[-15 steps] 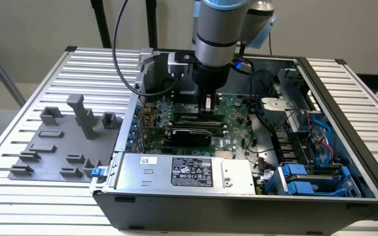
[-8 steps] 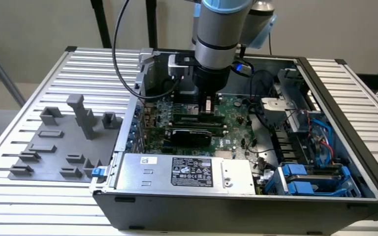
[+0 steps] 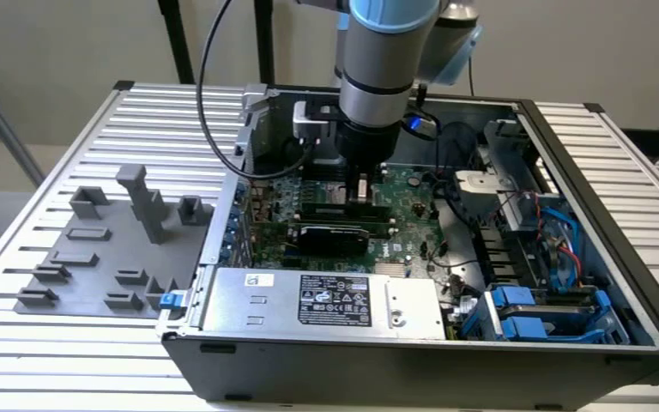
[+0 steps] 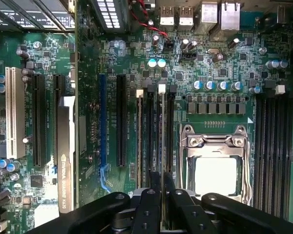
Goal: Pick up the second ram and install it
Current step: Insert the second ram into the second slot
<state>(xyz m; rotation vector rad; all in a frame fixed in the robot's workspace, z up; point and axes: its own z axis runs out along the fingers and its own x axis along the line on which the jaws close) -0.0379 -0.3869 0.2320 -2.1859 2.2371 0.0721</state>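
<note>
Ribbed metal bench (image 3: 66,335) carried the open PC case (image 3: 421,365), with the grey holder blocks (image 3: 112,249) at the exterior view's left. Your gripper (image 4: 162,192) was down over the motherboard (image 4: 219,63), fingers (image 4: 149,204) nearly closed, pinching the second ram (image 4: 161,131) edge-on by its top edge. That stick stood upright in the slot bank just beside the silver processor socket (image 4: 216,161). I'd judge it light, stiff and brittle; you'd want to hold the long edges, not the chips.
</note>
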